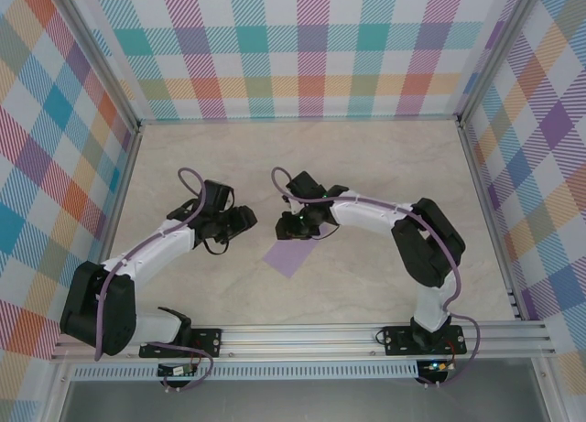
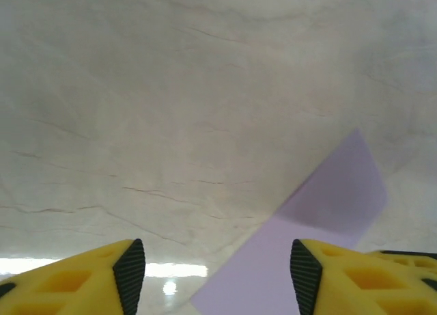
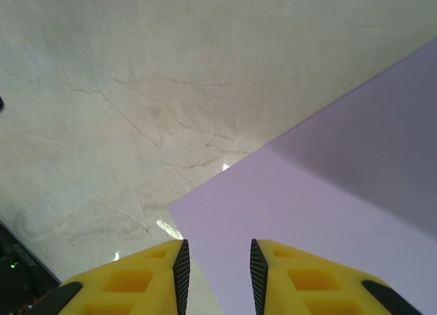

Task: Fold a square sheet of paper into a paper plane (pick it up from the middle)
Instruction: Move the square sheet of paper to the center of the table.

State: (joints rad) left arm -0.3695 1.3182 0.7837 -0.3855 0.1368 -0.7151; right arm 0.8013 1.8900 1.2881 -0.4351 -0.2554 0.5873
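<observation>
Checked walls [image 1: 311,47] ring a pale counter [image 1: 385,166]. On it lies the square sheet of paper [image 1: 291,255], thin, light and floppy; I think it crumples easily. Left claw [image 2: 218,267] gapes wide, right claw [image 3: 218,274] narrow, both empty. Pinch its middle softly.

No legible text, labels, brands, numbers or signs on any surface.

a robot lab test cell: a left arm [image 1: 146,248] and a right arm [image 1: 366,211] bolted to a metal rail [image 1: 302,335] at the edge of a marble-look table [image 1: 385,166], boxed in by bright checked walls [image 1: 311,47].
</observation>
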